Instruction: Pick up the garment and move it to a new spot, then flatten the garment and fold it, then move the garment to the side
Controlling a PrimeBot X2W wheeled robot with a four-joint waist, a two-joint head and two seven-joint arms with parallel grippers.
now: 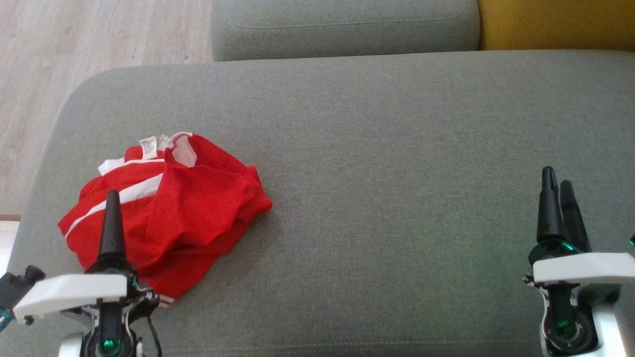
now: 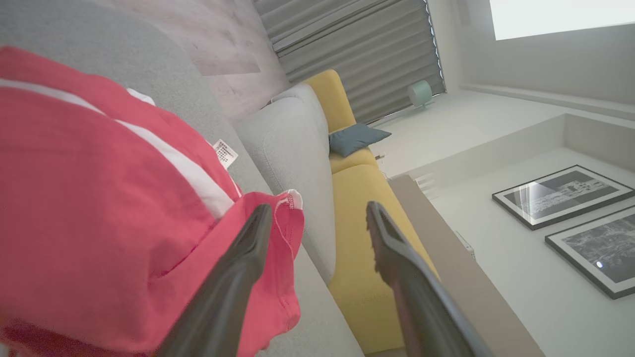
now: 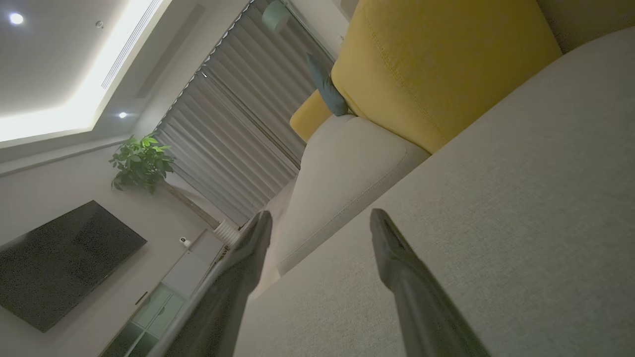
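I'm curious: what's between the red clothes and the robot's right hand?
Just bare grey cushion between the red clothes and the right hand, seen in the head view.

Red garment (image 1: 188, 208) w/ white stripes & trim, crumpled in a loose heap, not flat or folded, lying on L part of grey cushion (image 1: 397, 173) nr its front edge, white care tag (image 1: 148, 145) showing at far side.

1. Grey sofa seat (image 1: 397, 148) spans the head view; grey cushion (image 1: 342, 29) top centre, yellow cushion (image 1: 555, 22) upper right, wood floor (image 1: 74, 44) upper left.
2. Left wrist view: two framed pictures (image 2: 563, 196) lower right.
3. Right wrist view: plant (image 3: 141, 161) and dark television (image 3: 64, 263) at left.
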